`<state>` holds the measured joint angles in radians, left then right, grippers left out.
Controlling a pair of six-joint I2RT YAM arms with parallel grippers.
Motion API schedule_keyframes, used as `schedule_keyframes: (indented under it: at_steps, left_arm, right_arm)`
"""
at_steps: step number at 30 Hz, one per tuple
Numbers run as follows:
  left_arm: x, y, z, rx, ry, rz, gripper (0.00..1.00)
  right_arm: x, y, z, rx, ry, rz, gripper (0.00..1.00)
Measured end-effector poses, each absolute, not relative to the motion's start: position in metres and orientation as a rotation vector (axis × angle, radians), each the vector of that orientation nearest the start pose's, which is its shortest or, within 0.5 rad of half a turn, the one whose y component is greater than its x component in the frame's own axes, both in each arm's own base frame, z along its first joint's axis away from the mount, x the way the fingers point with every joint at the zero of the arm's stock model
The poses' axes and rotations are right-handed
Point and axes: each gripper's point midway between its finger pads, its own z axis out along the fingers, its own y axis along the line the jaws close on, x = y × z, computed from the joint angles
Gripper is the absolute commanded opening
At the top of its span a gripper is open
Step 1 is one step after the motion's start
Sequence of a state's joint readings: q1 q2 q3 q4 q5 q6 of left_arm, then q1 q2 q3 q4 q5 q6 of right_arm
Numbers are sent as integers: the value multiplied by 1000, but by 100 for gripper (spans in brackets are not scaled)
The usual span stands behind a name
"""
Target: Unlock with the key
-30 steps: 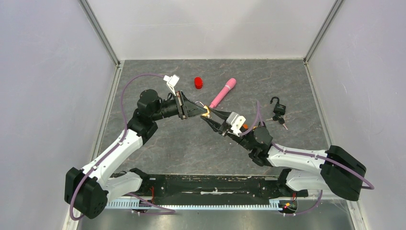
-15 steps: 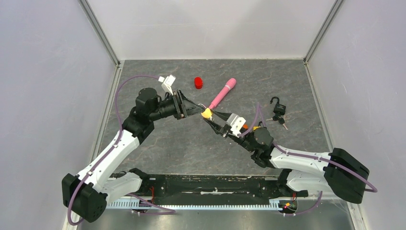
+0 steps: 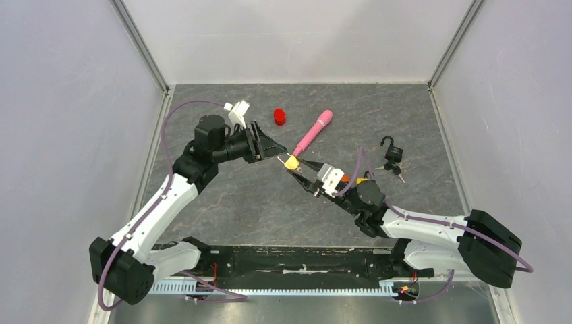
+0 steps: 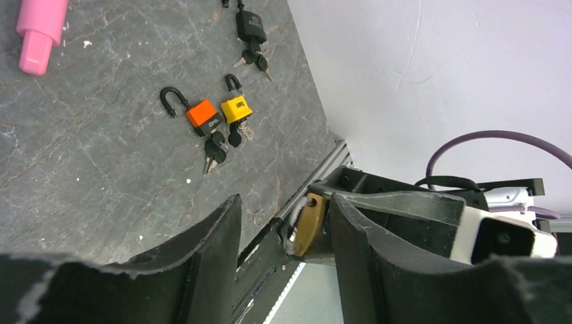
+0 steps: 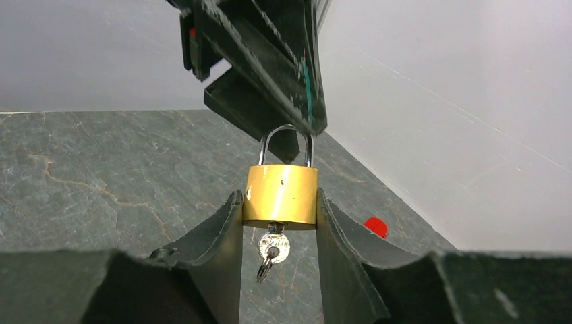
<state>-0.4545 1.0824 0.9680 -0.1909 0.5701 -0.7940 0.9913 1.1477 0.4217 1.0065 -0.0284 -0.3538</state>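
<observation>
A brass padlock hangs in the air above the mat, and my right gripper is shut on the sides of its body. A small silver key with a ring sticks out of its keyhole, between my right fingers. Both legs of the shackle sit in the body. From above, the padlock is at the tip of my right gripper. My left gripper stands open just left of it, touching nothing. In the left wrist view the padlock shows beyond the open left gripper.
On the mat lie a pink cylinder, a red cap and a black padlock with keys. An orange padlock and a yellow padlock lie side by side, under my right arm. White walls enclose the mat.
My left gripper has opened and drawn back left from the brass padlock, where it was shut a second ago. My right gripper still holds the padlock in nearly the same place.
</observation>
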Motion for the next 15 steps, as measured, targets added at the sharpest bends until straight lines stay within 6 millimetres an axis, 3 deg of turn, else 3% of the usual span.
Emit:
schedule_keyframes:
  at_steps: [6,9,15]
  left_arm:
    - [250,-258,272,77,2130,-1361,16]
    - [250,-260,271,82,2136,-1369,11]
    - [253,-248,245,-3,2252,-1245,50]
  right_arm:
    - [217,319,268,-853,997,557,0]
    - [215,321,264,-875,998,546,0]
    - [215,323,253,-920,1011,489,0]
